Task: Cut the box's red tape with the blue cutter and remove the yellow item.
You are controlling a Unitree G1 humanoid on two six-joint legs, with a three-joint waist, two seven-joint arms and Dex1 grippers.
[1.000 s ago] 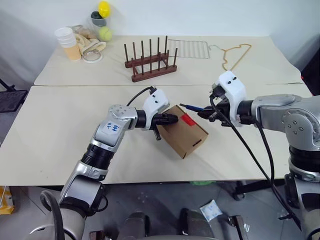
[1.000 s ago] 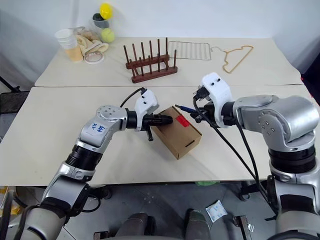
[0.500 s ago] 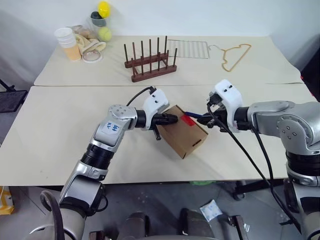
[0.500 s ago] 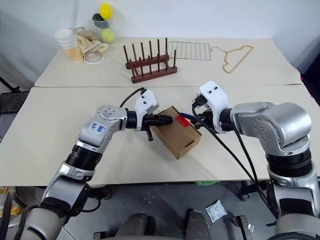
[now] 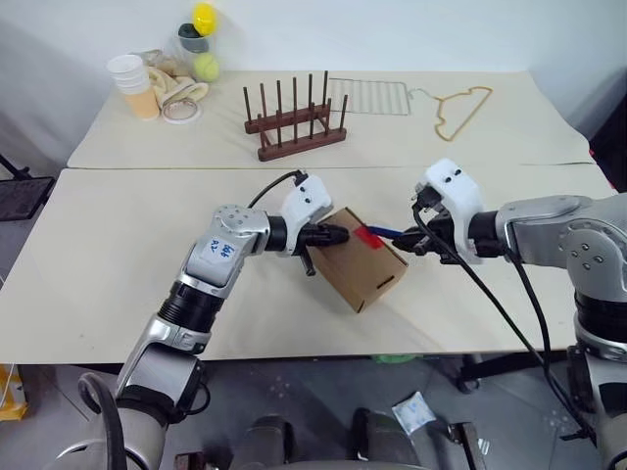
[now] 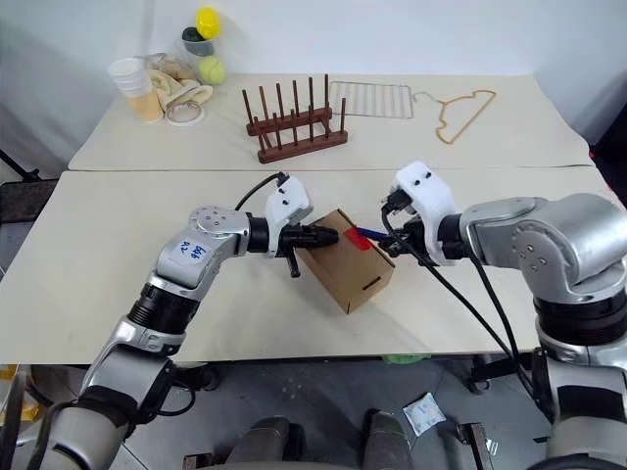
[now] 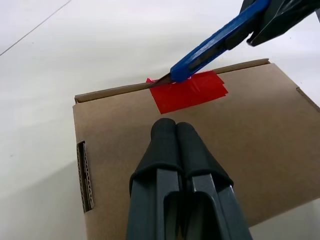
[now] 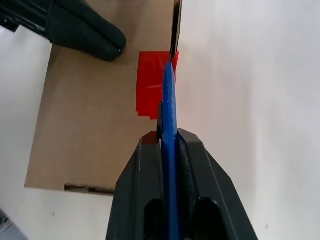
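Note:
The brown box point(image 5: 364, 264) lies at an angle on the near table. The red tape point(image 7: 189, 92) crosses its top at the far edge. My left gripper point(image 5: 338, 233) is shut, with its fingertips point(image 7: 165, 131) resting on the box top just short of the tape. My right gripper point(image 5: 416, 238) is shut on the blue cutter point(image 7: 220, 42). The cutter's tip meets the tape point(image 8: 150, 90) right at the box's edge. The yellow item is in view.
On the far table stand a wooden peg rack point(image 5: 294, 122), a wire grid point(image 5: 369, 96) and a wooden hanger point(image 5: 460, 108). At the back left are stacked cups point(image 5: 132, 83), a tape ring point(image 5: 181, 110), a yellow ball point(image 5: 203, 17) and a tennis ball point(image 5: 206, 66).
My right wrist has tilted, and the cutter's tip has come down from just above the box to the tape's edge. The left gripper has stayed on the box.

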